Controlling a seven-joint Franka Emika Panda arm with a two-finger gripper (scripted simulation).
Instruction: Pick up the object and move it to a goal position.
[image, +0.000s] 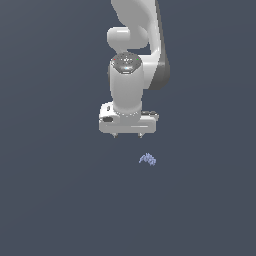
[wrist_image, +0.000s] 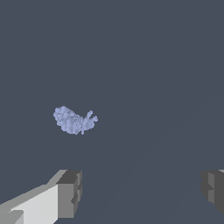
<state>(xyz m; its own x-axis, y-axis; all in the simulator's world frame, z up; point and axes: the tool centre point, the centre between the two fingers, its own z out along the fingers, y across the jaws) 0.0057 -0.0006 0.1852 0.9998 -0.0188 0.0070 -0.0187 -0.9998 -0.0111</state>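
Plain dark grey-blue ground fills both views, with no edge, corner or marking shown, so places can be given only against the arm. Above it the white two-fingered gripper is held pointing straight down, its short fingertips just showing under the broad white palm. In the wrist view the two grey finger pads are seen set wide apart with nothing between them, so the jaws are judged spread and empty.

The tiny pale blue-lavender, ridged, arch-shaped lump lies on the ground below the gripper and a little toward the exterior view's right, clear of both fingertips. In the wrist view it is seen off the line between the pads, nearer one pad than the other.

The approach step is judged to be in hand; nothing has yet been grasped. A small sideways correction is called for, so that the lump is centred between the fingertips, followed by a descent and a closing of the jaws. No goal marker is visible.
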